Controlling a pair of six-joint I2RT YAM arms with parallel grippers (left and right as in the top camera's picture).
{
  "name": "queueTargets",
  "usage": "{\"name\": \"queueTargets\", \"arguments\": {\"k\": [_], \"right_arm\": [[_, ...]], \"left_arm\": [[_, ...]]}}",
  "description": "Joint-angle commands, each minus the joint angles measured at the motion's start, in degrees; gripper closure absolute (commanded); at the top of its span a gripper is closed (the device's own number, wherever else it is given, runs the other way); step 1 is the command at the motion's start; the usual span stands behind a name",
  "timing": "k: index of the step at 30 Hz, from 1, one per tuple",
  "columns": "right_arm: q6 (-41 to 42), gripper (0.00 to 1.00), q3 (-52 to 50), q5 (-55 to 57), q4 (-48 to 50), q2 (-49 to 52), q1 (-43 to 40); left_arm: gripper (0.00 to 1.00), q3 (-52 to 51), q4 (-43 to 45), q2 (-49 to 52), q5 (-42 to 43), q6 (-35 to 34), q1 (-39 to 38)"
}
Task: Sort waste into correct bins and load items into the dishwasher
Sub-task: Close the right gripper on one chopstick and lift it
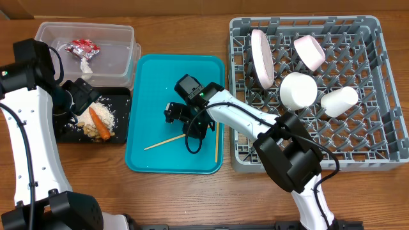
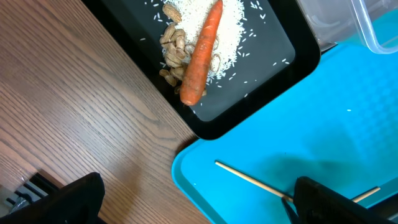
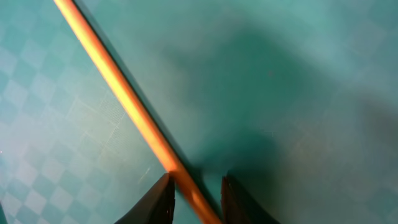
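My right gripper (image 1: 193, 133) (image 3: 196, 180) is low over the teal tray (image 1: 153, 83). Its jaws stand narrow but open on either side of a wooden chopstick (image 1: 163, 142) (image 3: 118, 87); one finger touches it and a gap shows at the other. The chopstick lies flat on the tray. A second chopstick (image 1: 216, 144) lies near the tray's right edge. My left gripper (image 1: 86, 96) (image 2: 199, 205) hangs wide open and empty above the black tray (image 1: 121, 131) (image 2: 267, 68), which holds the carrot (image 1: 99, 123) (image 2: 201, 56), peanut shells (image 2: 174, 53) and rice (image 2: 233, 31).
The clear tub (image 1: 83, 27) at the back left holds the red-and-silver wrapper (image 1: 82, 46) and white tissue (image 1: 86, 65). The grey dishwasher rack (image 1: 303, 21) on the right holds an upright plate (image 1: 262, 59), bowls (image 1: 310, 50) (image 1: 298, 91) and a cup (image 1: 339, 101).
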Motion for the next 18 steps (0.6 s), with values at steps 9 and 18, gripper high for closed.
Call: {"name": "queueTargets", "arguments": {"k": [9,18], "right_arm": [[4.0,0.81,1.7,1.9,-3.1,-0.1,0.2],[4.2,0.6,1.5,1.2,-8.1,0.0,0.4]], "left_arm": [[0.02,0.0,-0.4,0.3,-0.6,1.3,0.6],[0.02,0.0,-0.3,0.3,-0.9,1.3,0.6]]}}
